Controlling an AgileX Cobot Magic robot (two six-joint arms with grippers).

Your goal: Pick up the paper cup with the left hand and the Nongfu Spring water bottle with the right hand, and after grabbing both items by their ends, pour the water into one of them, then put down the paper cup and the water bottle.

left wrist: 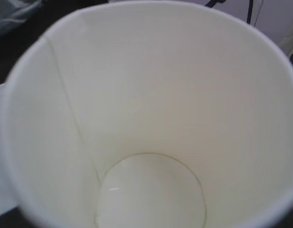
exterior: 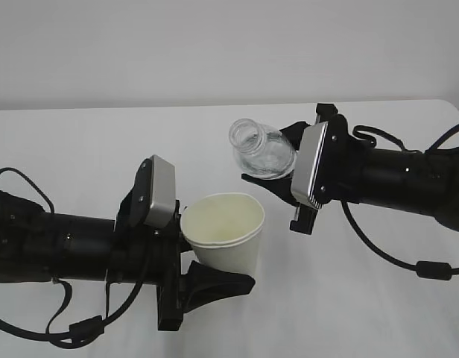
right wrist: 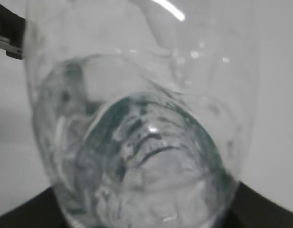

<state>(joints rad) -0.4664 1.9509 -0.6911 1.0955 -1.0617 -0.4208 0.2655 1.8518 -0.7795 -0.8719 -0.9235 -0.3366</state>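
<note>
My left hand (exterior: 214,287) grips paper cup (exterior: 223,233), upright. My right hand (exterior: 278,175) grips bottle (exterior: 262,150), tilted, mouth beside cup rim. Advise: centre mouth over cup, tilt slowly.

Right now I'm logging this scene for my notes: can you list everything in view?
paper cup: one, white, held upright above the table, left of centre
water bottle: one, clear, uncapped, tilted with its mouth to the left, up and right of the cup
table: one, white, under everything
left gripper: one, black, closed around the cup
right gripper: one, black, closed around the bottle's lower part
</note>
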